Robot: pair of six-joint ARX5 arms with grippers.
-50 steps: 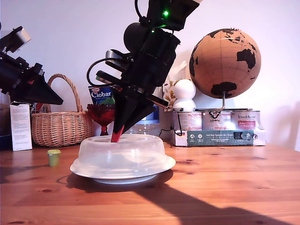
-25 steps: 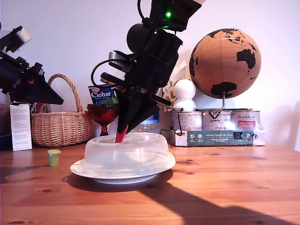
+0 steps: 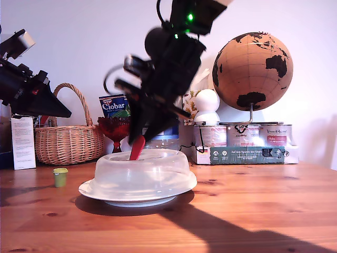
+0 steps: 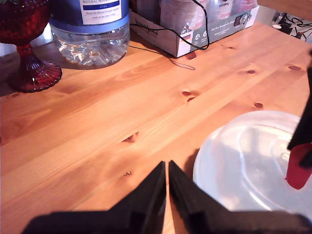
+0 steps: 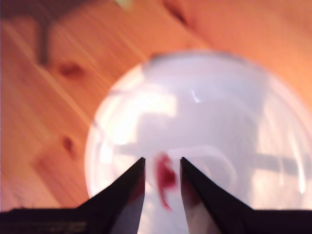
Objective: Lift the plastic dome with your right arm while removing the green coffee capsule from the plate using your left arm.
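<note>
Exterior view puts the capsule (image 3: 60, 177) on the bench (image 3: 253, 211), dome (image 3: 141, 172) down on the plate (image 3: 174, 188); our second gripper (image 5: 162, 171) is parted around its red tab (image 5: 165, 178), our first gripper (image 4: 167, 167) closed, empty.

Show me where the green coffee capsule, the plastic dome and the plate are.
green coffee capsule (image 3: 60, 177), exterior view, on its olive side wall.
plastic dome (image 3: 142, 176), exterior view, on its clear front wall.
plate (image 3: 89, 190), exterior view, on the bare white rim towards that view's left.
</note>
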